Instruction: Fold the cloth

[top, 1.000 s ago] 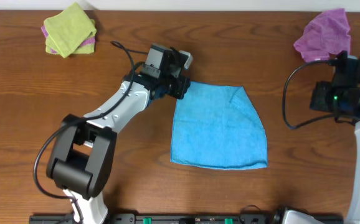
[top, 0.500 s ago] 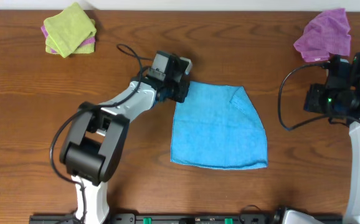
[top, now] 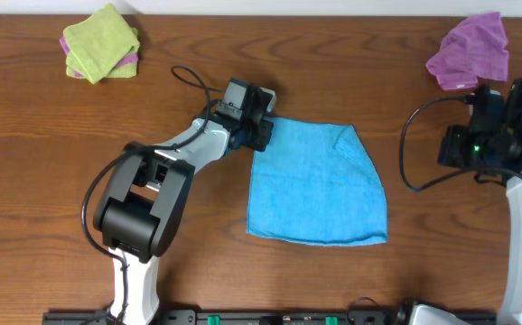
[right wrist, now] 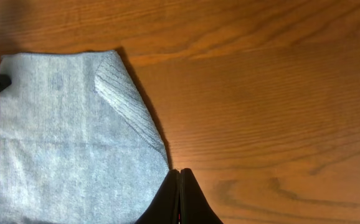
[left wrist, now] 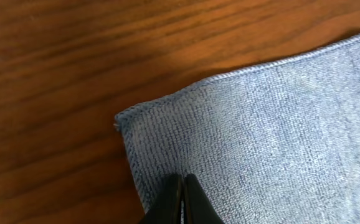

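The blue cloth (top: 315,185) lies flat in the middle of the wooden table, its far right corner turned over in a small flap (top: 344,137). My left gripper (top: 263,134) is at the cloth's far left corner; in the left wrist view its fingers (left wrist: 183,179) are shut, their tips over the cloth (left wrist: 279,137) just inside the corner, and the cloth there lies flat. My right gripper (right wrist: 180,173) is shut and empty, held high at the table's right side, and looks down on the cloth's right edge (right wrist: 74,143).
A purple cloth (top: 469,50) lies crumpled at the far right. A folded stack of green and pink cloths (top: 101,42) sits at the far left. The right arm's body (top: 500,135) hangs over the right side of the table.
My left arm's elbow has swung right while its gripper came down to the cloth's corner. My right arm has shifted slightly left. The cloth has not moved.
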Controlling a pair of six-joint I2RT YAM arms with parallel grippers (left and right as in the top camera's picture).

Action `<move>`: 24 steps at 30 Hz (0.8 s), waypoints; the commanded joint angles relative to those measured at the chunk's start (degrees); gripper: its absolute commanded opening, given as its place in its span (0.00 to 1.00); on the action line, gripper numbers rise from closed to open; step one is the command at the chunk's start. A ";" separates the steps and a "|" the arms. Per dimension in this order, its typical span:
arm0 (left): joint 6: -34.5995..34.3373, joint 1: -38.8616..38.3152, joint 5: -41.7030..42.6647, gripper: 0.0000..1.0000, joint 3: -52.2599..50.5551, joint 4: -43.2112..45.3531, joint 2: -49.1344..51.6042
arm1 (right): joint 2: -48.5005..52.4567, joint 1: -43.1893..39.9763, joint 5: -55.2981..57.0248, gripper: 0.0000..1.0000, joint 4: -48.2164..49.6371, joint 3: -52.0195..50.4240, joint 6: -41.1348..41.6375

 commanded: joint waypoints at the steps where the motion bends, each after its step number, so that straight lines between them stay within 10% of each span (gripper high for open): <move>1: 2.71 -0.04 -6.56 0.06 1.14 -0.33 1.55 | -0.37 -0.35 -0.85 0.02 -0.24 -0.31 -0.57; 14: 6.84 0.20 -19.21 0.06 1.14 -6.71 1.53 | -0.33 1.55 -4.46 0.02 1.05 -2.64 -4.13; 24: 6.82 0.20 -19.21 0.06 1.14 -6.69 1.53 | 8.79 19.04 -8.37 0.01 17.59 -14.01 -2.40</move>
